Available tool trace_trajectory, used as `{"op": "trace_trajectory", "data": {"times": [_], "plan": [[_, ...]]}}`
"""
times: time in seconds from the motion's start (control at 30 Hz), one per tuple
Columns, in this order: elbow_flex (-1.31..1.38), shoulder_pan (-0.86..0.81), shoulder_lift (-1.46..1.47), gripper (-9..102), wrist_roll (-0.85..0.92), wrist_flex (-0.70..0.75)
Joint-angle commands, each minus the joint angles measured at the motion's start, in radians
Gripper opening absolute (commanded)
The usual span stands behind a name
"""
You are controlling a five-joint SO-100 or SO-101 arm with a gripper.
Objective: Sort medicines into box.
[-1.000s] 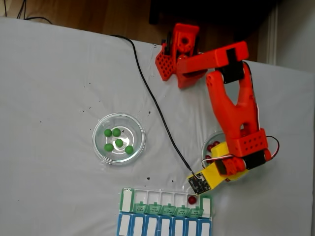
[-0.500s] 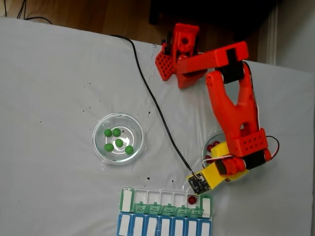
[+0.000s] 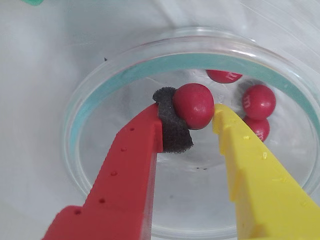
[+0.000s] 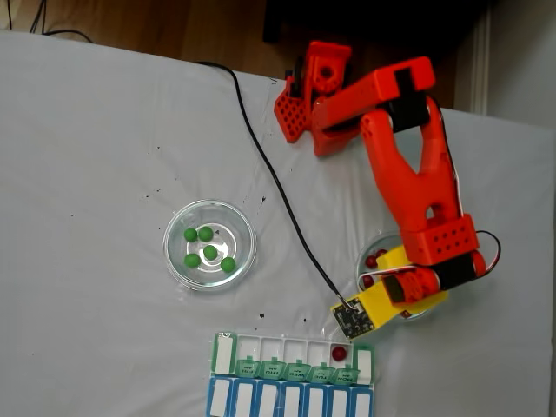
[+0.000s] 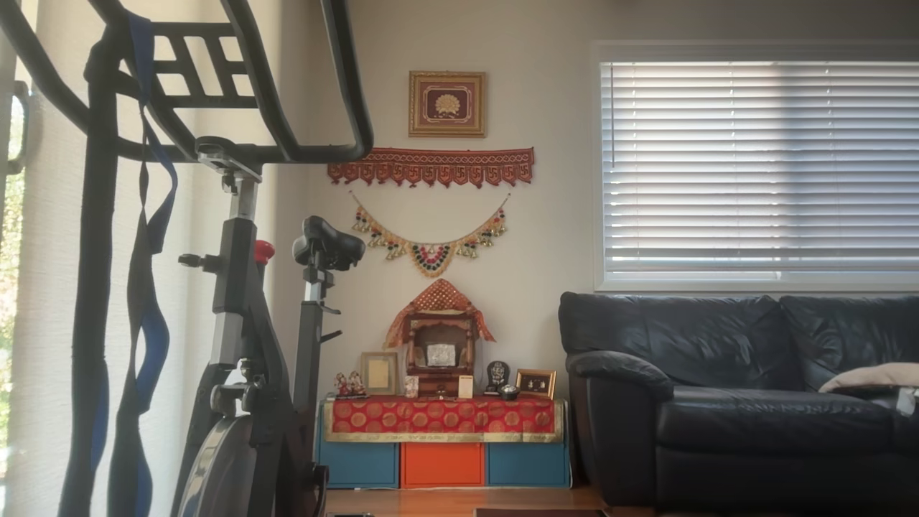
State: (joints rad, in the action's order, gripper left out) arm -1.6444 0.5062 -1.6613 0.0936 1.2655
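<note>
In the fixed view I see, left of centre, a glass dish [image 4: 209, 244] holding five green balls [image 4: 209, 252]. Bottom centre, the pill organizer [image 4: 292, 382] keeps one red ball [image 4: 339, 354] in an open compartment. At right, over the second dish [image 3: 100, 100], my hand [image 3: 187, 117] grips a red ball [image 3: 193, 106] between foam pad and yellow finger [image 3: 260, 175]; three more red balls [image 3: 258, 101] lie behind it.

Home living room: sofa [image 5: 747, 388], exercise bike [image 5: 244, 345], wall shrine [image 5: 439, 345].
</note>
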Motion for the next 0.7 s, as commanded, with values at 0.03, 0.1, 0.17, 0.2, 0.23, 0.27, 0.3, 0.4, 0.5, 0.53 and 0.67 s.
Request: {"op": "trace_trajectory", "data": {"times": [0.03,0.1,0.17,0.2,0.23,0.27,0.3,0.4,0.5,0.53,0.67], "plan": [[0.064,0.003,-0.110,1,-0.028,0.058],[0.069,0.008,-0.126,1,-0.044,0.080],[0.069,0.011,-0.146,1,-0.060,0.095],[0.069,0.011,-0.156,1,-0.064,0.103],[0.071,0.011,-0.166,1,-0.069,0.109],[0.075,0.011,-0.175,1,-0.074,0.118],[0.083,0.009,-0.184,1,-0.078,0.129],[0.112,-0.003,-0.212,1,-0.087,0.161],[0.141,-0.023,-0.238,1,-0.089,0.179],[0.146,-0.028,-0.244,1,-0.089,0.179],[0.169,-0.061,-0.265,1,-0.089,0.170]]}}
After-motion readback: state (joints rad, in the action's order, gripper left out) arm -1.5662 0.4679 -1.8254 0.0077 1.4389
